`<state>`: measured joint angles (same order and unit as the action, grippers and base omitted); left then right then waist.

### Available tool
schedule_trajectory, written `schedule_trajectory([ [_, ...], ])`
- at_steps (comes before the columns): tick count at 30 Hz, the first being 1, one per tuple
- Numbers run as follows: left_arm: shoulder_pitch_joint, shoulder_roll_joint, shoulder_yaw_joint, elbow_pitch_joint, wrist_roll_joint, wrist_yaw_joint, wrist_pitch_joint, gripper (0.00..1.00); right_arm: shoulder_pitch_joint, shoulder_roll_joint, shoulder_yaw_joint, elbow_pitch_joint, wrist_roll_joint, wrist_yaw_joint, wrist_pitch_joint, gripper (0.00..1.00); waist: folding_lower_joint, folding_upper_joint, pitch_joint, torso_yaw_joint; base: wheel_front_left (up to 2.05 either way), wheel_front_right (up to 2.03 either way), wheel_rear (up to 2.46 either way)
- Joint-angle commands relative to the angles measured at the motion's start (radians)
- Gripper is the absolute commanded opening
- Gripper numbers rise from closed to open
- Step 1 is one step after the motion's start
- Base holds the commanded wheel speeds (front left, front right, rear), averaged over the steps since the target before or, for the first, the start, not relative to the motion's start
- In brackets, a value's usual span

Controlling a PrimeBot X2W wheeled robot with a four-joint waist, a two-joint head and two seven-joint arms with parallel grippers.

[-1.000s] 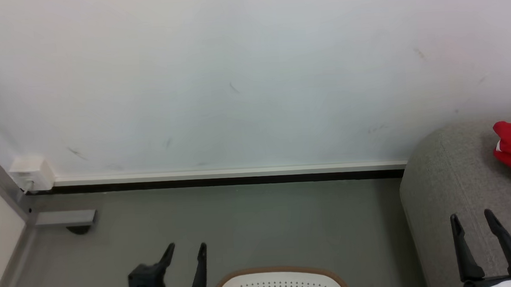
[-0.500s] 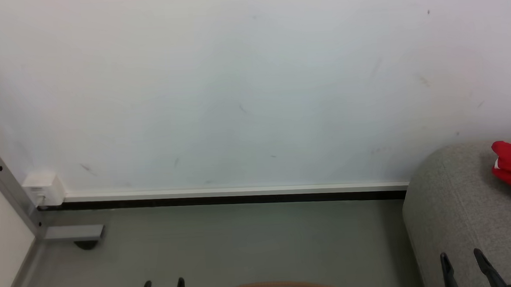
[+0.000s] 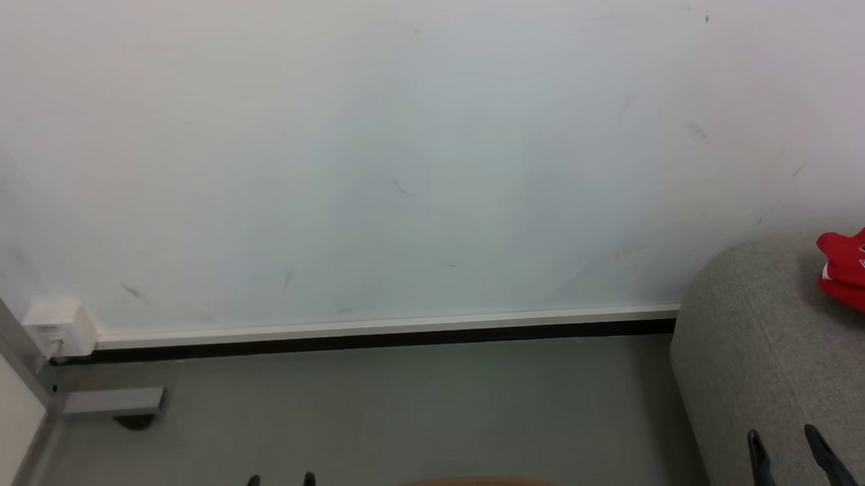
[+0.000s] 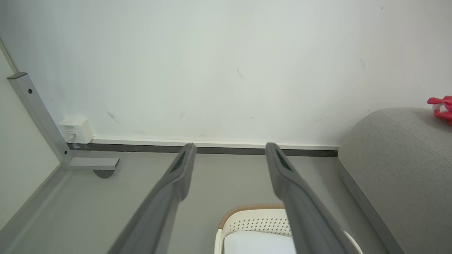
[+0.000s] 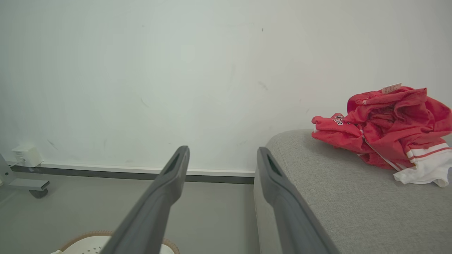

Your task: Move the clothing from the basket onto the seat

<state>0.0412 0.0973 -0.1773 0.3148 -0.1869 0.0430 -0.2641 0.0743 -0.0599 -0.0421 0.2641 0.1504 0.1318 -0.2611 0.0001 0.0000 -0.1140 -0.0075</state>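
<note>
Right wrist view | red-and-white jerseys [image 5: 388, 123] heaped on grey sofa [image 5: 335, 204], ahead-right of right gripper [image 5: 222, 151] | left gripper [image 3: 281, 479] farther | both spread, empty

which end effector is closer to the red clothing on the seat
Right. The right end effector is by the seat's near end, the clothing lying further along it. The left end effector is left of the basket, which stands between it and the seat.
</note>
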Motion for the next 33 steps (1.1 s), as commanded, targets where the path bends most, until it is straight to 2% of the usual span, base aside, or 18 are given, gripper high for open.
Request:
schedule_trajectory([
  [1,-0.004,-0.003,0.006,0.005,0.011,-0.006,0.0,1.0,0.008,0.001,-0.004,0.003,-0.009,-0.002,-0.003,1.0,-0.0001,0.0,0.001,-0.003,0.0,0.0,0.0],
  [19,-0.012,-0.034,0.049,0.032,0.048,-0.059,0.0,1.0,-0.002,0.007,-0.003,0.007,-0.006,-0.002,-0.003,1.0,-0.0001,0.0,0.002,-0.024,0.0,0.0,0.0],
  [20,-0.01,-0.033,0.047,0.031,0.043,-0.061,0.001,0.0,-0.002,0.007,0.0,0.007,0.001,0.0,0.001,0.0,0.0,0.0,0.002,-0.024,0.0,0.0,0.0],
  [23,0.007,-0.036,0.042,0.059,0.042,-0.061,0.002,0.0,0.01,0.011,0.002,0.033,0.002,0.0,0.006,0.0,0.0,0.0,0.002,-0.024,0.0,0.0,0.0],
  [33,-0.026,-0.038,0.086,0.051,-0.155,-0.076,0.061,0.0,-0.027,0.01,-0.017,0.034,0.198,0.0,0.063,0.0,0.0,0.0,0.011,-0.022,0.0,0.0,0.0],
])
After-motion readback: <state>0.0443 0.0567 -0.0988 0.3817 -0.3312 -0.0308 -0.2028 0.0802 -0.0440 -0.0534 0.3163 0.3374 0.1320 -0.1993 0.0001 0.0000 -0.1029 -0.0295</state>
